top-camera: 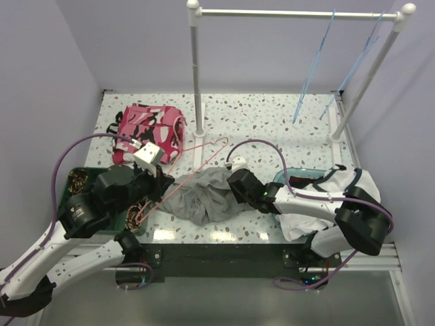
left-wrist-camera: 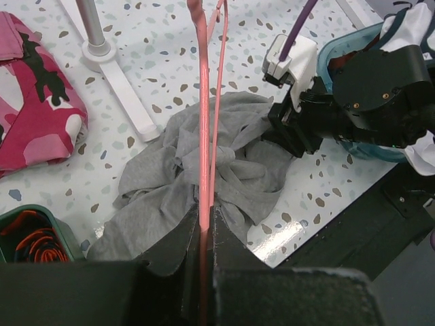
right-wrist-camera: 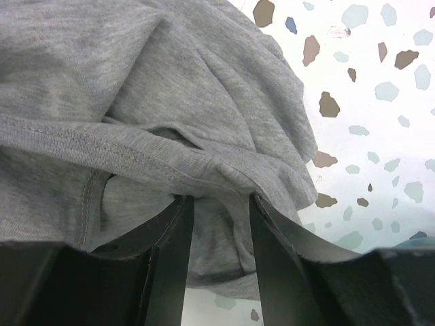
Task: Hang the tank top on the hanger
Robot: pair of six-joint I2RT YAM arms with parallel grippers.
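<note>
- Left gripper [left-wrist-camera: 207, 221]: clamped on hanger [left-wrist-camera: 202, 129] wire, which runs forward from its fingertips, over the tank top [left-wrist-camera: 245, 176].
- Right gripper [right-wrist-camera: 221, 200]: jaws partly apart, grey fold between them; cannot tell if pinched.
- Tank top bunched between both grippers.

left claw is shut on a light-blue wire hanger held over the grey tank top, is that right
Not quite. The hanger in the left claw is pink, not light-blue, as the left wrist view shows. The rest holds: the claw is shut on it, over the grey tank top.
</note>
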